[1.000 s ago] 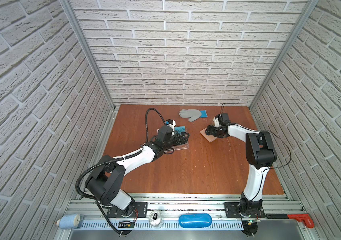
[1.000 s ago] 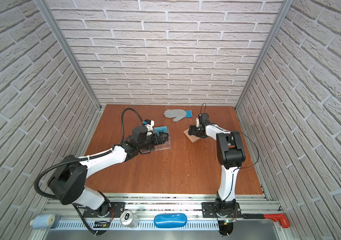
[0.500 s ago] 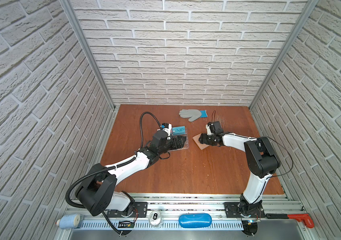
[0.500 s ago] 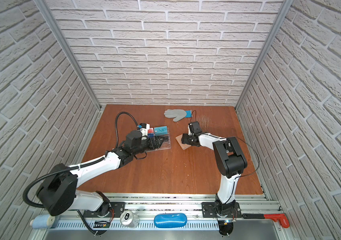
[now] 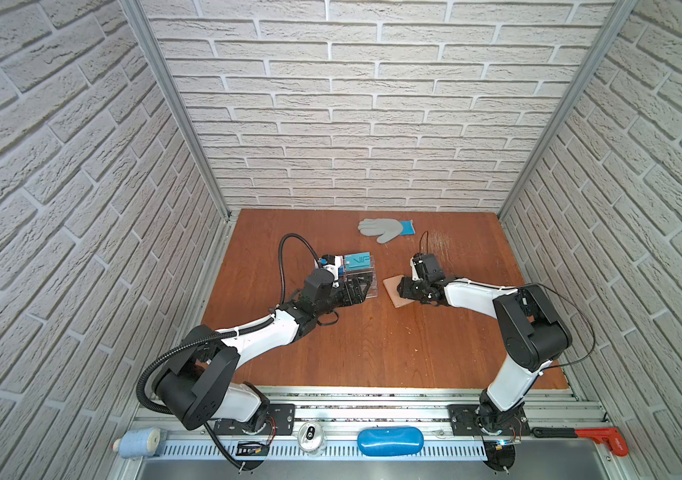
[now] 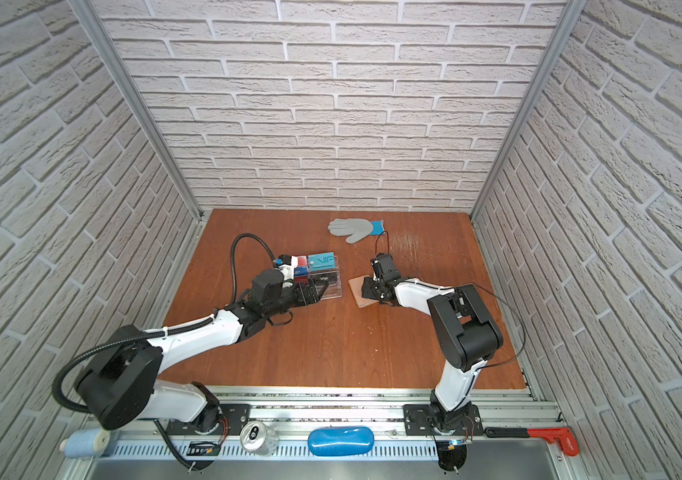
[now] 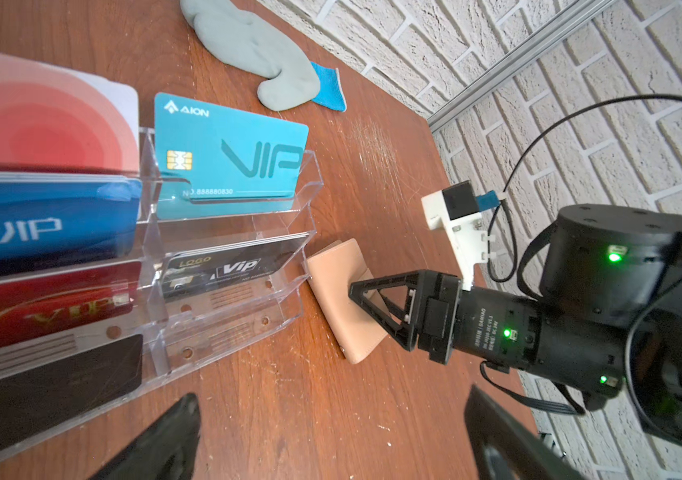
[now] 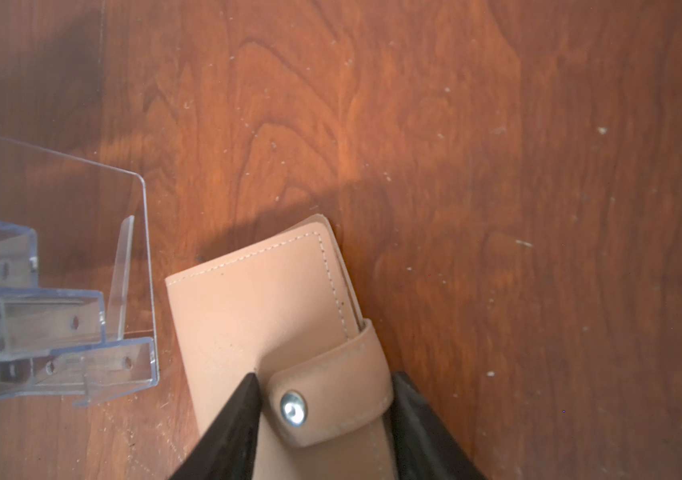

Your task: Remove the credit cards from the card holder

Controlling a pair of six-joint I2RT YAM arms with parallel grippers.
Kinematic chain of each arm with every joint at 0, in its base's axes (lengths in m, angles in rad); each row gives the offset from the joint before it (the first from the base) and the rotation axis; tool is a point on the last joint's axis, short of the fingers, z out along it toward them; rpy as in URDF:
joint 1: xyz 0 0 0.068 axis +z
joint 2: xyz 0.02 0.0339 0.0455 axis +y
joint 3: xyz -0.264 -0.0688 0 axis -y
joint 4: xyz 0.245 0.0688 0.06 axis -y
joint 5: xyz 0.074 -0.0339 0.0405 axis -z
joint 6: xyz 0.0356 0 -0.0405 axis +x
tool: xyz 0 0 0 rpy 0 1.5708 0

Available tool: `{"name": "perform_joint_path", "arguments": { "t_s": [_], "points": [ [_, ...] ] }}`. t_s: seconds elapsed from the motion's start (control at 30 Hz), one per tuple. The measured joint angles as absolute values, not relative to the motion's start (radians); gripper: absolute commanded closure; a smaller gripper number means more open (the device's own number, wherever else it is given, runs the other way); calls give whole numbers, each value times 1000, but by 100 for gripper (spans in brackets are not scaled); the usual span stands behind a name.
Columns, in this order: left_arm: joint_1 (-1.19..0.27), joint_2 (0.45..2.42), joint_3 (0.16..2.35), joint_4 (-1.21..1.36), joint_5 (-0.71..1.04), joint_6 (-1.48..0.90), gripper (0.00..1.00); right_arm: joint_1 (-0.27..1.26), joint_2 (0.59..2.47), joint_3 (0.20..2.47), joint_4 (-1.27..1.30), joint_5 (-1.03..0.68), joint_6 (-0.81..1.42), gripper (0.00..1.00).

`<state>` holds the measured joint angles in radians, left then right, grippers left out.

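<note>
top views, card holder: in both top views the card holder (image 5: 391,286) (image 6: 357,291) lies flat on the table (image 5: 372,345), just right of the acrylic stand (image 5: 366,277). It shows as a small tan-pink rectangle, partly hidden under the right tool (image 5: 405,287).
top views, credit cards: the credit cards (image 6: 322,260) stand upright in the stand's tiers, a teal one at the back.
top views, left tool: the left tool (image 5: 357,287) sits low at the stand's front.
top views, glove: a grey glove (image 5: 385,228) with a blue cuff lies near the back wall, well apart.
left wrist view, card holder: folded shut (image 7: 337,286), matte leather-look with rounded corners, beside the stand's end wall.
left wrist view, credit cards: white with a red circle (image 7: 40,120), blue "VIP" (image 7: 40,224), red "VIP" (image 7: 40,307), teal "VIP" with a gold chip (image 7: 231,158) and black "Vip" (image 7: 227,266).
left wrist view, left tool: fingers (image 7: 173,436) spread wide, with nothing between them.
right wrist view, card holder: pale stitching runs along the cover's edge (image 8: 256,299). A snap strap (image 8: 343,374) wraps over the long edge and is fastened by a silver stud (image 8: 293,408). A thin strip of table separates the holder from the stand (image 8: 81,332).
right wrist view, right tool: half-narrowed. One finger (image 8: 231,424) rests on the cover beside the strap's rounded end, and the other lies against the strap's fold. Whether they pinch the strap cannot be told.
</note>
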<state>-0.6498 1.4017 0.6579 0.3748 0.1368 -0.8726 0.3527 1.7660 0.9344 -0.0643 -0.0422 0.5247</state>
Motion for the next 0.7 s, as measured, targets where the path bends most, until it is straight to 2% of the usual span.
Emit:
{"name": "perform_joint_path", "arguments": {
  "t_s": [0.17,0.53,0.7],
  "points": [
    [-650,1402,638,380,136,-876,2,377,1759,905,-10,-33,554,64],
    [-650,1353,600,358,125,-878,2,410,1746,867,46,-17,585,64],
    [-651,1316,591,343,113,-884,2,428,1680,810,10,-36,586,64]
  ]
}}
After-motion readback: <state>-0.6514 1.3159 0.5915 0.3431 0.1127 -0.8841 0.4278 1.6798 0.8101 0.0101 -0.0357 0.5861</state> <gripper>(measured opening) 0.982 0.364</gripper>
